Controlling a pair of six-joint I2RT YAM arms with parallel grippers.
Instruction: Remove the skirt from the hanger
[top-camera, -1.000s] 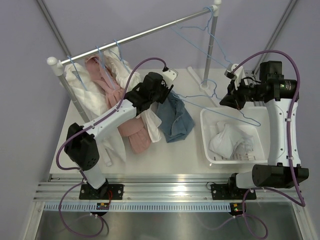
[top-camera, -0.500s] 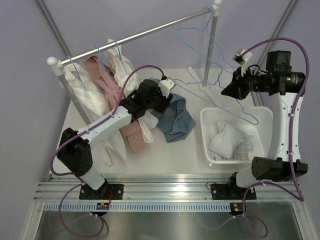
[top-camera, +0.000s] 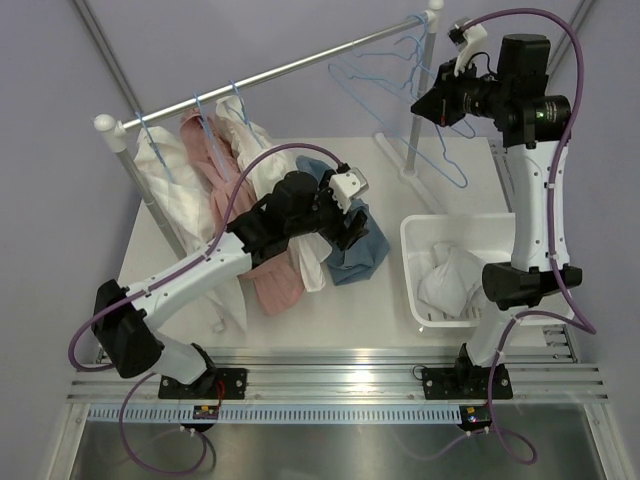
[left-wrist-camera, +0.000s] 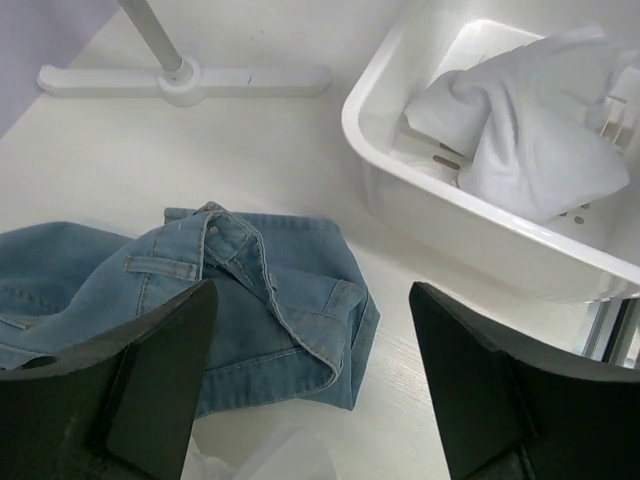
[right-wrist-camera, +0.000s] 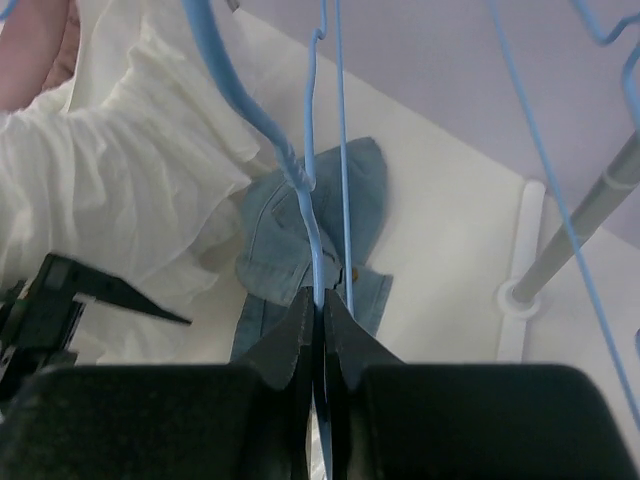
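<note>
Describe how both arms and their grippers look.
Both the left arm and right arm have white links joined by black round joints, with a purple cable looping along each. The left gripper and right gripper are black, with wedge-shaped fingers.

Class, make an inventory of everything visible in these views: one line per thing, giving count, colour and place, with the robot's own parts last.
table: one, white, under everything
denim skirt: one, blue, crumpled on the table's middle, on no hanger
basket: one, white, table's right side
cloth: one, white, bunched inside the basket
clothes rail: one, silver, across the back on white posts
hanging garments: about three, white and pink, rail's left end
held hanger: one, blue wire, empty, in the right tool
other hangers: several, blue, on the rail; exact count unclear
left tool: one, black, open above the skirt
right tool: one, black, shut on the held hanger, high by the rail's right post
</note>
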